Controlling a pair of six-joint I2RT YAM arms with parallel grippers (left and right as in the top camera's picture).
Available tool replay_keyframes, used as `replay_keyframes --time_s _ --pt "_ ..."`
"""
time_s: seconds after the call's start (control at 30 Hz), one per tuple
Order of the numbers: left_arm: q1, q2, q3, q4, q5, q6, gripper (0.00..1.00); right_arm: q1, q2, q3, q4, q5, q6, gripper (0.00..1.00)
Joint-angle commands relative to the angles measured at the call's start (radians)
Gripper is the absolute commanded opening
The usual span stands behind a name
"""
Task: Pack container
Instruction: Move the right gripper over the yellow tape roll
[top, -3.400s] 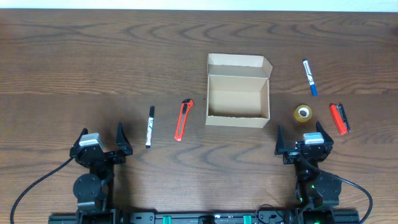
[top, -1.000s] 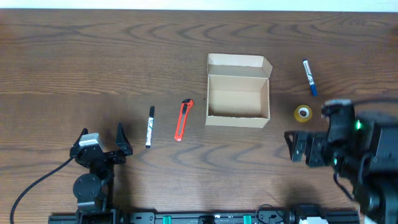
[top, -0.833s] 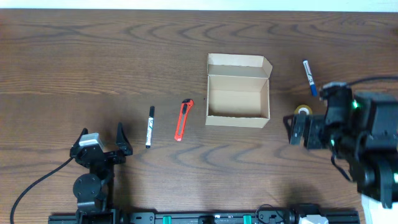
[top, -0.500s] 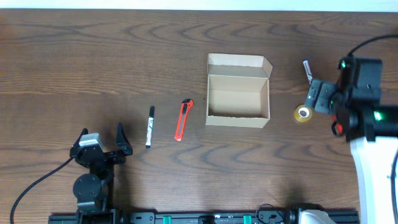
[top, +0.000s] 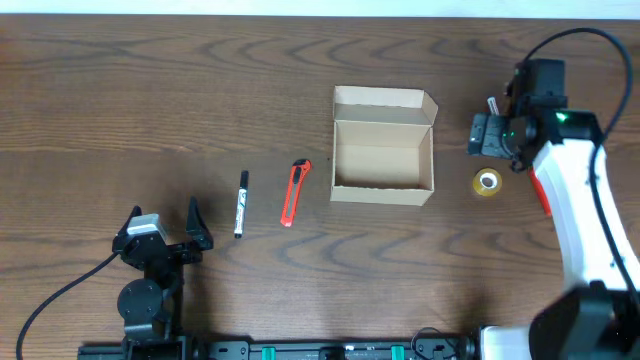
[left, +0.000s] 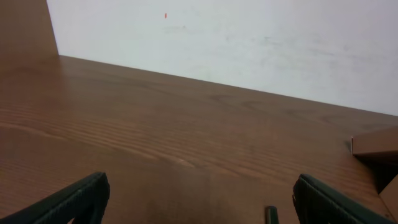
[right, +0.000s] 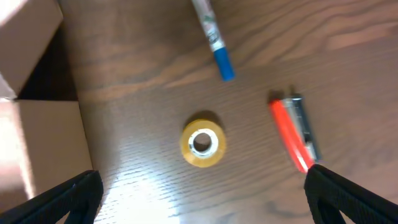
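The container (top: 383, 160) is a tan cardboard box, open, with its flap lid standing at the back; its right edge shows in the right wrist view (right: 31, 143). My right gripper (top: 492, 134) is open and hovers right of the box, above a yellow tape roll (top: 487, 182). In the right wrist view the open fingers (right: 202, 202) frame the tape roll (right: 202, 143), a blue-capped marker (right: 213, 40) and a red and grey cutter (right: 294, 130). My left gripper (top: 165, 222) is open and empty at the front left.
A black marker (top: 240, 203) and an orange utility knife (top: 292, 192) lie left of the box. The left wrist view shows open fingers (left: 199, 202), the marker's tip (left: 272, 214) and a box corner (left: 376, 143). The right arm hides most of the blue marker overhead.
My right arm has swung from its front-right rest to the back, now over the tape roll and blue marker. The left arm and all objects have not moved.
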Motion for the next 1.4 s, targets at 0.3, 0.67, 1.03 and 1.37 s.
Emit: replay_keyframes --time_s 0.3,0.67,1.03,1.37 --pt "0.004 -0.007 -0.018 -0.044 -0.003 0.0 0.95 -0.007 0.18 0.01 0.008 -0.217 -0.129 0.99" --pt "0.004 -0.007 -0.018 -0.044 -0.004 0.0 0.95 -0.014 0.246 -0.003 -0.022 -0.212 -0.141 0.99" --pt "0.004 -0.007 -0.018 -0.044 -0.004 0.0 0.95 -0.107 0.246 -0.065 -0.011 -0.227 -0.14 0.99" --pt "0.004 -0.007 -0.018 -0.044 -0.003 0.0 0.95 -0.114 0.246 -0.113 0.031 -0.277 -0.148 0.99"
